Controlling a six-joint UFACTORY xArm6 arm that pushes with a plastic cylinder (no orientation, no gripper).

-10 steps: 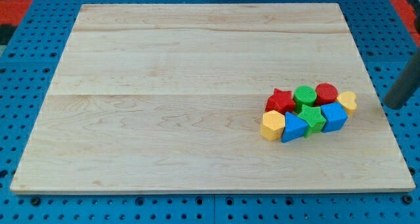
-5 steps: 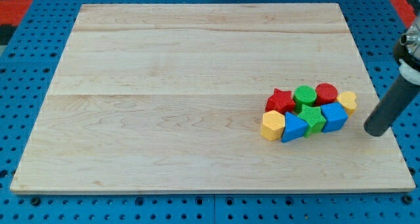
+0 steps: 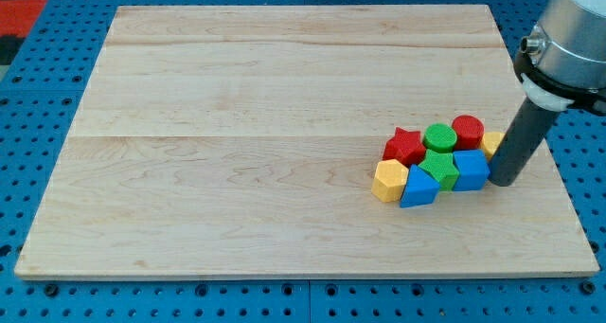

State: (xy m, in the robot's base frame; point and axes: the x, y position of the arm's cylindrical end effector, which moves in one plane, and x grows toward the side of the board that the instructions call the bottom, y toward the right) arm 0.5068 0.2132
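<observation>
My tip [image 3: 503,179] sits at the right end of a tight cluster of blocks at the view's lower right, touching the blue cube [image 3: 471,170] and covering part of a yellow block [image 3: 490,140] behind the rod. The back row holds a red star [image 3: 405,145], a green cylinder [image 3: 439,137] and a red cylinder [image 3: 467,131]. In the front row are a yellow hexagon [image 3: 389,180], a blue triangle [image 3: 418,187] and a green star [image 3: 440,168], then the blue cube.
The wooden board [image 3: 237,124] lies on a blue pegboard surface [image 3: 28,124]. The arm's grey body [image 3: 568,39] hangs over the board's right edge.
My tip came from the view's right edge down and leftward to the cluster. The blocks have shifted slightly left, and the rod now hides part of the yellow block.
</observation>
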